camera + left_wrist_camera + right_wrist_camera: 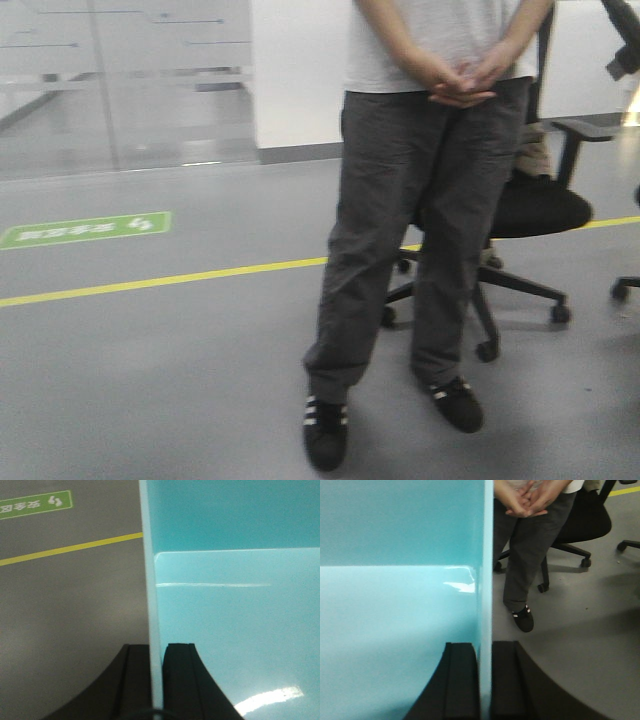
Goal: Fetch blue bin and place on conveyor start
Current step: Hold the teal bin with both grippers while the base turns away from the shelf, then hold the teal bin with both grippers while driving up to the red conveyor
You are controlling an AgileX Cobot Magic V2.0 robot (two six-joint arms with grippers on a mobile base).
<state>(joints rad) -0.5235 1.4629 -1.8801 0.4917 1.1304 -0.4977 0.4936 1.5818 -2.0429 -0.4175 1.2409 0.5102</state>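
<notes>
Our left end effector (157,649) and right end effector (485,646) each clamp a thin, glossy blue bin (235,630) wall; matte grey floor (75,615), yellow line (70,549) at 10 o'clock.

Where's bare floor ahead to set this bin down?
Bare floor for the blue bin lies left of the person, both sides of the yellow line, near the green floor sign. Crowded right: person and office chair.

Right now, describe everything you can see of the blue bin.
The blue bin is pale turquoise, smooth glossy plastic with thin walls, a rounded inner corner and a faint scratch. What shows of its inside is empty. The left gripper pinches one side wall, the right gripper the opposite one. Its underside is hidden.
</notes>
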